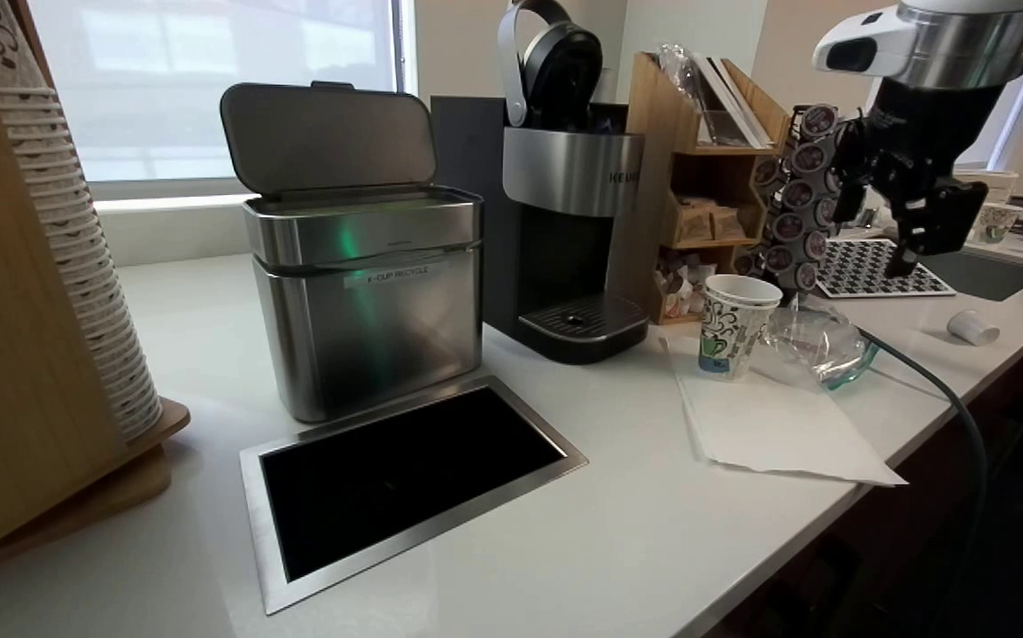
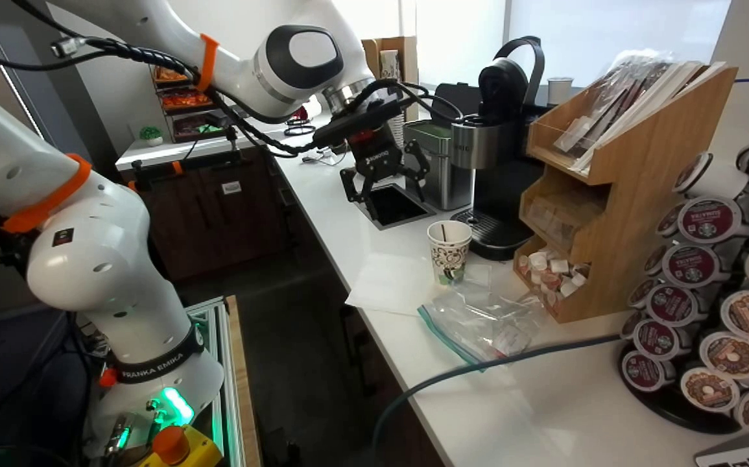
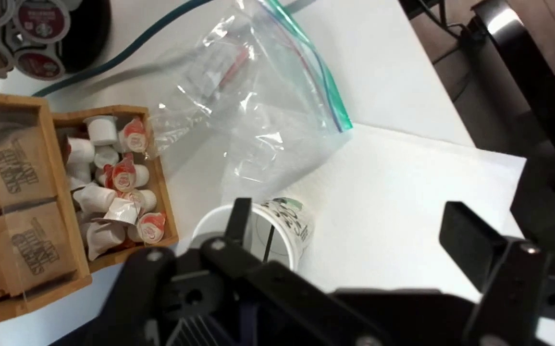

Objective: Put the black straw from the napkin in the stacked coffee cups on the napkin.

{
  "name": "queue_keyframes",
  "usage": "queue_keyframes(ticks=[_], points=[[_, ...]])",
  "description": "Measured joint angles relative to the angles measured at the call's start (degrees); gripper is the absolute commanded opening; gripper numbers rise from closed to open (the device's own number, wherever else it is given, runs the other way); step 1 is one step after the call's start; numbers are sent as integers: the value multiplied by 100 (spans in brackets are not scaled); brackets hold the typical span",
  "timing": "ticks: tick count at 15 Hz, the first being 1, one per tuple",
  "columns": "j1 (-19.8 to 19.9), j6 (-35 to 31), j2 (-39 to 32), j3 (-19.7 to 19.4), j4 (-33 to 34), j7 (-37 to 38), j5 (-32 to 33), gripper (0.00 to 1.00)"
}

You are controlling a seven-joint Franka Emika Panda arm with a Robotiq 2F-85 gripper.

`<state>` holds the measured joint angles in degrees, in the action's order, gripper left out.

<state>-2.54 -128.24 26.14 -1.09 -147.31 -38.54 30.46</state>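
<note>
The stacked coffee cups stand upright on the back part of the white napkin; both also show in an exterior view, the cups and the napkin. The black straw stands inside the cups, leaning on the inner wall. In the wrist view, the straw shows inside the cups, partly covered by a finger. My gripper is wide open and empty, above the napkin. In both exterior views the gripper is raised well above the counter.
A clear zip bag lies beside the cups, with a teal hose near it. A wooden organizer, a coffee maker and a K-cup rack stand around. A steel bin stands behind a counter opening.
</note>
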Motion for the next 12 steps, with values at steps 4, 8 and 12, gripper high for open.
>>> queue_keyframes(ticks=[4, 8, 12], points=[[3, 62, 312, -103, -135, 610, -585, 100], [13, 9, 431, -251, -171, 1293, -1013, 100], [111, -449, 452, -339, -201, 1881, -1173, 100]])
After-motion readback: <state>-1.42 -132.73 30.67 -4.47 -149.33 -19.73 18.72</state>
